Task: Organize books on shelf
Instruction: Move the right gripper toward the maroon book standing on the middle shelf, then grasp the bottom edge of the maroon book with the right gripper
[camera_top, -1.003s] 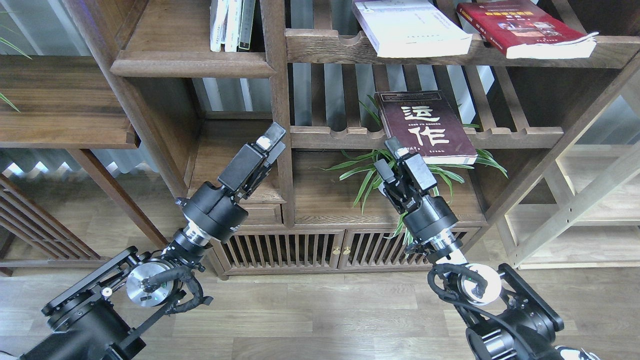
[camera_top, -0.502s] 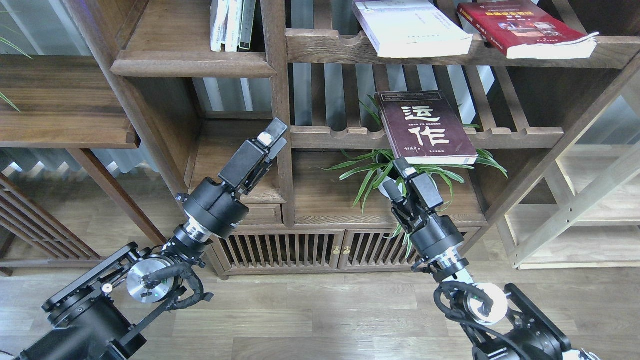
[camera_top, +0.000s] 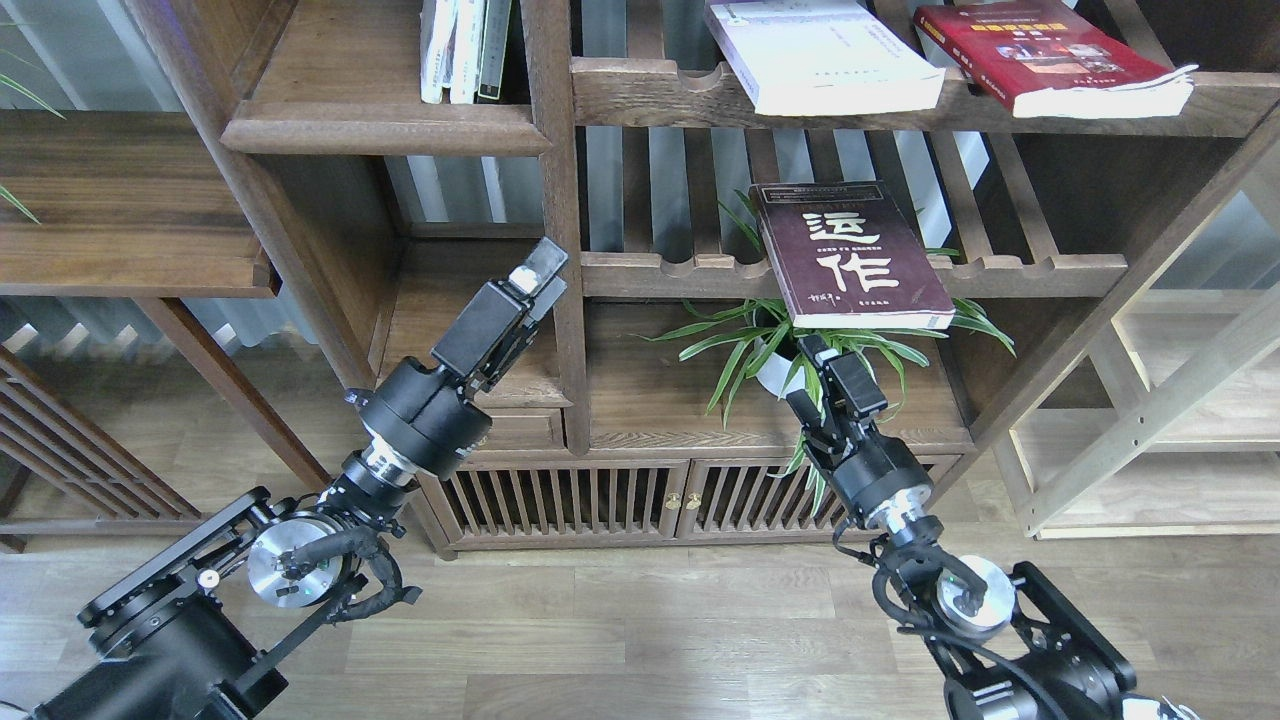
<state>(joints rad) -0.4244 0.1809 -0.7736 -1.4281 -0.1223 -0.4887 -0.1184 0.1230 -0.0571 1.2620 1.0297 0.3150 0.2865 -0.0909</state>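
Both claws empty, left jaw state unclear, right jaws open; right claw (camera_top: 815, 352) has dropped below the brown book (camera_top: 850, 255).

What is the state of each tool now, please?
Left tool: holds nothing; open or closed cannot be told.
Right tool: holds nothing; open.

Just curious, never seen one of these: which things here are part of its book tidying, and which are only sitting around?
Part of the job:
dark brown book
thick white book
red book
solid walnut shelf

Just there:
potted plant
upright thin books
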